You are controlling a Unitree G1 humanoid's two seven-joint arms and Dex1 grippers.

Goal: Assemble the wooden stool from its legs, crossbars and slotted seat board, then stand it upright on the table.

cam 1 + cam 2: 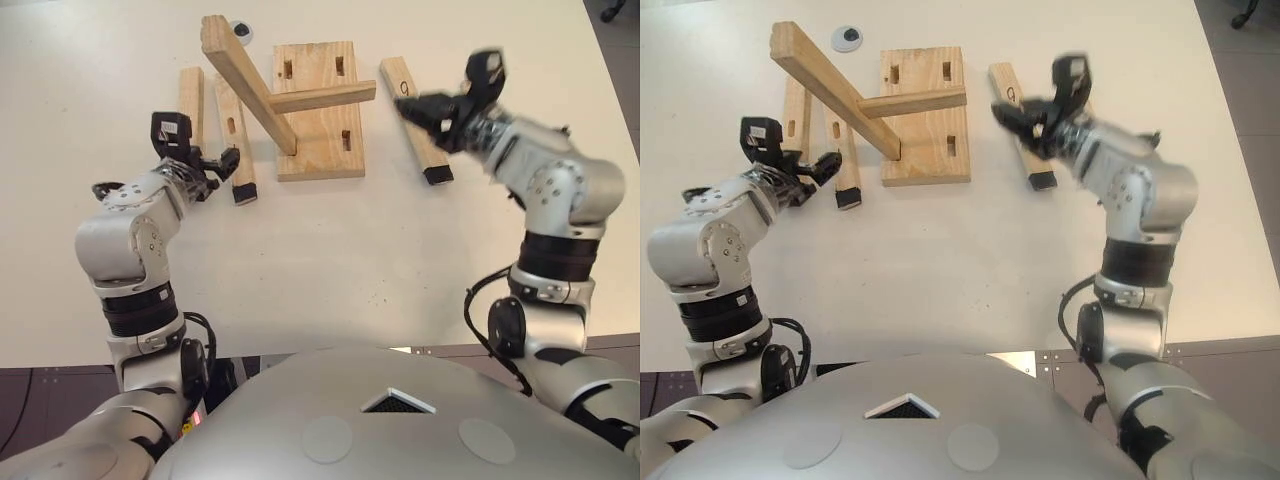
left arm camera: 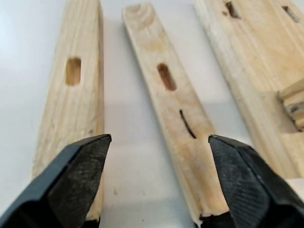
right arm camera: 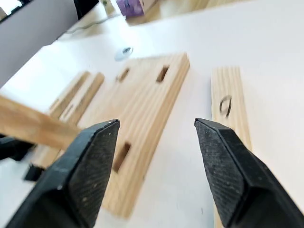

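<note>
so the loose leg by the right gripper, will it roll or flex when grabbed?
Likely stiff: the leg looks like solid wood. Probably won't roll; it lies on a flat face. Its dark end cap may drag.

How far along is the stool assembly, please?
Done: one leg stands slotted in the seat board, a crossbar joined to it. In hand: nothing; open left gripper by two loose legs, open right gripper over a third leg. Left: those legs, then uprighting.

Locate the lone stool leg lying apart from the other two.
In the head view, the leg lies flat on the table, right of the seat board, under the open right gripper.
</note>
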